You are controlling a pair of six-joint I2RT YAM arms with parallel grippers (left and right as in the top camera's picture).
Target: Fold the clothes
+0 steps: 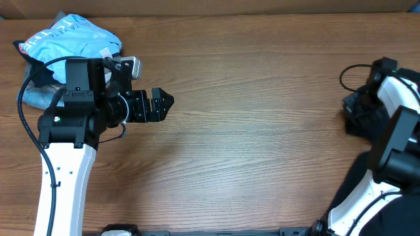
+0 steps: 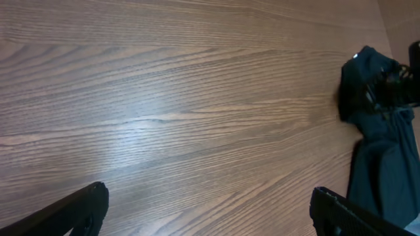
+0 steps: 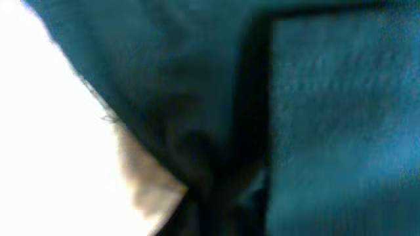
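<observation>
The left tool [image 1: 161, 105] hangs over bare wood with its two fingers spread wide. In the left wrist view the fingertips [image 2: 88, 204] sit at opposite lower corners with nothing between them but the grain of the desk [image 1: 262, 151]. Seen from overhead, this tool points toward 3 o'clock, and the left arm [image 1: 65, 164] runs back from it to the 7 o'clock edge. Just behind the arm, in the 10 o'clock corner, lies a crumpled light blue garment [image 1: 72, 36] with white print, with a bit of grey cloth [image 1: 38, 98] showing beneath it. Well apart, at the 3 o'clock edge, the black T-shirt [image 1: 354, 117] is bunched in a dark heap against the right arm [image 1: 401, 134]. From the left wrist camera the shirt [image 2: 377, 154] looks gathered at the top and trails down along the desk's far side. The right tool is lost in that fabric. Its own camera gives only a blurred, very close view of dark cloth [image 3: 328, 98], so I cannot tell whether it is spread or pinching.
</observation>
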